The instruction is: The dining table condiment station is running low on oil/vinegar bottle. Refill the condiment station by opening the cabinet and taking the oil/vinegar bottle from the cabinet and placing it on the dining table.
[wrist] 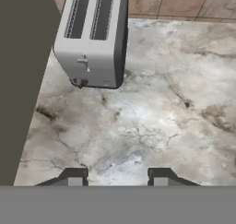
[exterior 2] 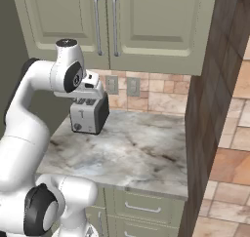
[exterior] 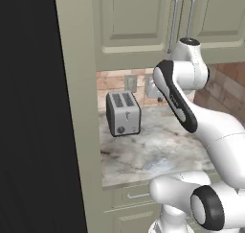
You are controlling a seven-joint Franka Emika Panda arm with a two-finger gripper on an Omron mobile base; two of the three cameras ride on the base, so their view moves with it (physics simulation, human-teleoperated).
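Two doors of the cabinet are seen shut above the toaster, each fitted with a long vertical silver handle; the two handles stand side by side at the meeting edges of the doors. The same cabinet is seen in the left base view, directly above the toaster.

The toaster is placed on a marble bench, at its rear left part, near the brick back wall. Two wall outlets are set in that wall, just right of and above the toaster. Green drawer fronts are fitted below the front edge of the bench.

The pincer is held above the bare marble in front of the toaster, and is pointed down at the bench. Its fingertips are seen set apart, with nothing between them. In the right base view the robot's wrist is seen just above the toaster, partly covering its top.

The oil/vinegar bottle cannot be located; the interior of the cabinet is hidden by the shut doors.

A tall dark panel is seen left of the toaster, beyond the bench end.
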